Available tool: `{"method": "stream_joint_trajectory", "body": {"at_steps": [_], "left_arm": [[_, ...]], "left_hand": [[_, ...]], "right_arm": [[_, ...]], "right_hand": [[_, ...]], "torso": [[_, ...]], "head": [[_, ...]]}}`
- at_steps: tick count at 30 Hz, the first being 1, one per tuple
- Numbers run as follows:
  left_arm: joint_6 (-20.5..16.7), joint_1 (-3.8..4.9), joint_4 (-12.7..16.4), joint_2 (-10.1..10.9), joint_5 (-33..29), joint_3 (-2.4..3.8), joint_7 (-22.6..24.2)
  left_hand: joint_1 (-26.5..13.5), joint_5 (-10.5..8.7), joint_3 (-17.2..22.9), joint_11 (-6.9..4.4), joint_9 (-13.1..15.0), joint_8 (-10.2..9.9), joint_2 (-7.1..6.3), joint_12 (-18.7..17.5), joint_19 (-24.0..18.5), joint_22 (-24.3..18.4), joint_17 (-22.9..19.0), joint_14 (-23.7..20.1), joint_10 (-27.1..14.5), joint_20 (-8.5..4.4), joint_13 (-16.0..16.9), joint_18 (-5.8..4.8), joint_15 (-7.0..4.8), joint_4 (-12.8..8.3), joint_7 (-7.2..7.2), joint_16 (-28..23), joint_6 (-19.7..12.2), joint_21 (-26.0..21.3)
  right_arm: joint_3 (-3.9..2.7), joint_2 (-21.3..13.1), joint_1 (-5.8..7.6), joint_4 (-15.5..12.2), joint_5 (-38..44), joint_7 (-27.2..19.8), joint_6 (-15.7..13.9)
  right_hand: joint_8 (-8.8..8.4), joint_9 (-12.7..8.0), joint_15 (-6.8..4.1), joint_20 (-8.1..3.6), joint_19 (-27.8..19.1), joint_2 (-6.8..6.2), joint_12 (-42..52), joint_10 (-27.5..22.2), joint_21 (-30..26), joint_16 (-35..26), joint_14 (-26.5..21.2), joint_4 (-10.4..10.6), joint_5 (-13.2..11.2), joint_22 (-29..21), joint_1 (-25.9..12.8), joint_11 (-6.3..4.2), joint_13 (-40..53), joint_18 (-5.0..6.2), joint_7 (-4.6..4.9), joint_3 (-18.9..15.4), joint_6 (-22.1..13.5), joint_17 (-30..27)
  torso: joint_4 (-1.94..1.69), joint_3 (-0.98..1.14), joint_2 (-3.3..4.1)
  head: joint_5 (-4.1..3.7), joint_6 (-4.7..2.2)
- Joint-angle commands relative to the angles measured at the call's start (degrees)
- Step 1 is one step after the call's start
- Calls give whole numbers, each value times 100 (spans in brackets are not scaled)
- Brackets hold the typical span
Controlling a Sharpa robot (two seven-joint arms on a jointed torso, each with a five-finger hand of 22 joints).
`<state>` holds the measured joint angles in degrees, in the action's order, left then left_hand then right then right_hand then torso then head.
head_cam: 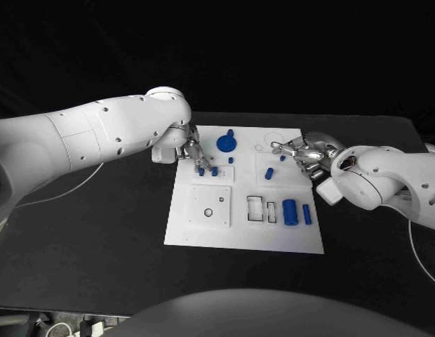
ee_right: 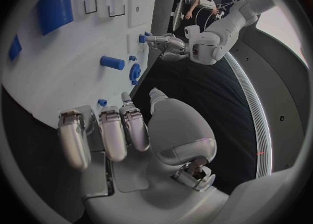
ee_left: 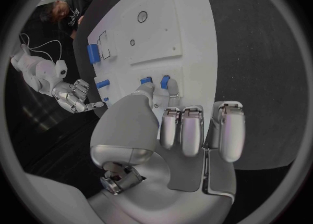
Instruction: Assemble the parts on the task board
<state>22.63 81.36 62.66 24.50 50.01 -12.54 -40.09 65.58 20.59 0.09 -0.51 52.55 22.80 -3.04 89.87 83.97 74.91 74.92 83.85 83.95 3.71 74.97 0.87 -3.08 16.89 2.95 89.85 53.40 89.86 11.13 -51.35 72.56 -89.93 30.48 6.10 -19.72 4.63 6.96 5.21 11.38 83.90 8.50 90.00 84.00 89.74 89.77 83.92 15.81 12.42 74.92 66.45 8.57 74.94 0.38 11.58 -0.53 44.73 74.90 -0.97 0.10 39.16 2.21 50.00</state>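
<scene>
At the far left of the task board [head_cam: 203, 232], the left hand [head_cam: 189, 151] poises over two small blue pegs [head_cam: 208, 170], fingers apart, holding nothing. Right hand [head_cam: 306, 153] likewise empty at the far right. Picking is judged in hand; next, close on one peg.

One white task board [head_cam: 203, 228], two silver hands, two white arms, about eight blue parts

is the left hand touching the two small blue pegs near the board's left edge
Cannot tell. In the head view the left hand has fingertips right at the blue pegs; in the left wrist view they overlap the pegs, with no plain contact or gap.
</scene>
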Motion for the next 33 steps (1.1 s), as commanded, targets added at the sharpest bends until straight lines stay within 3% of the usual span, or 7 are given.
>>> {"method": "stream_joint_trajectory", "body": {"at_steps": [1, 11, 15, 23, 27, 30, 33], "left_arm": [[90, -4, 20, -3, 103, 0, -384], [-250, -7, 100, 68, 287, 1, -319], [-695, -7, 212, 163, 437, 5, -112], [-2102, 16, 543, 493, 529, 21, 671], [-3299, 25, 736, 668, 123, 19, 1632], [-3904, 27, 885, 770, -221, 17, 2373], [-4344, 27, 1051, 869, -576, 15, 3237]], "left_hand": [[-83, -56, -72, 28, 6, 8, 4, 13, 603, 1509, 1508, 615, 605, 41, 1503, -87, 44, 0, 20, 15, -22, 14], [-386, -139, -311, 2, 32, 88, 39, 13, 603, 1509, 1508, 615, 605, 52, 1503, -87, 33, 2, -12, 15, 90, 14], [-595, -393, -442, -9, 47, 119, 8, 13, 603, 1509, 1508, 615, 605, 43, 1503, -87, 22, 4, -21, 15, 134, 14], [-665, -493, -498, -8, 56, 122, -63, 13, 603, 1509, 1508, 615, 605, 38, 1503, -87, 19, 4, -19, 15, 114, 14], [-208, -444, -437, 70, -128, -66, 29, 10, 603, 1509, 1508, 615, 602, 65, 1499, -87, 67, -30, 62, 15, -251, 14], [197, -260, -412, 120, -456, -273, 82, -1136, 603, 1509, 1508, 615, -283, 97, 439, -87, 113, -5, 137, 15, -366, 14], [705, -103, -342, 175, -829, -464, 112, -3914, 603, 1509, 1508, 615, -2171, 127, -1870, -87, 147, -9, 197, 15, -400, 14]], "right_arm": [[0, 3, -3, 2, 41, -10, 63], [0, 0, -4, 13, 41, -10, 75], [0, 0, -4, 20, 42, -16, 76], [1, -9, -5, 29, 42, -41, 68], [1, -16, -5, 31, 42, -77, 40], [1, -21, -5, 28, 42, -111, 14], [1, -26, -6, 24, 42, -163, -31]], "right_hand": [[31, -5, 41, 45, 610, 25, 0, 600, 26, 23, 608, -6, 37, 1508, 40, 55, 1506, -38, 160, -41, -35, 1510], [31, -5, 41, 45, 610, 25, 0, 600, 26, 23, 608, -6, 37, 1508, 40, 55, 1506, -38, 160, -41, -35, 1510], [31, -5, 41, 45, 610, 25, 0, 600, 26, 23, 608, -6, 37, 1508, 40, 55, 1506, -38, 160, -41, -35, 1510], [31, -6, 41, 45, 610, 28, 0, 600, 26, 23, 608, -5, 36, 1508, 41, 56, 1506, -38, 161, -43, -36, 1510], [32, -6, 41, 46, 610, 29, 0, 600, 26, 23, 608, -5, 36, 1508, 42, 56, 1506, -38, 161, -44, -37, 1510], [32, -6, 42, 46, 610, 29, 0, 600, 26, 23, 608, -5, 36, 1508, 43, 56, 1506, -38, 161, -44, -37, 1510], [32, -6, 42, 46, 610, 29, 0, 600, 26, 23, 608, -5, 36, 1508, 44, 56, 1506, -38, 160, -44, -36, 1510]], "torso": [[0, 0, -3], [0, -2, -2], [1, -4, -2], [-10, 3, -6], [-4, -1, 0], [1, -3, -1], [-1, -3, 3]], "head": [[5, 0], [3, 0], [-11, -3], [-39, -6], [-49, -25], [-47, -29], [-52, -39]]}}
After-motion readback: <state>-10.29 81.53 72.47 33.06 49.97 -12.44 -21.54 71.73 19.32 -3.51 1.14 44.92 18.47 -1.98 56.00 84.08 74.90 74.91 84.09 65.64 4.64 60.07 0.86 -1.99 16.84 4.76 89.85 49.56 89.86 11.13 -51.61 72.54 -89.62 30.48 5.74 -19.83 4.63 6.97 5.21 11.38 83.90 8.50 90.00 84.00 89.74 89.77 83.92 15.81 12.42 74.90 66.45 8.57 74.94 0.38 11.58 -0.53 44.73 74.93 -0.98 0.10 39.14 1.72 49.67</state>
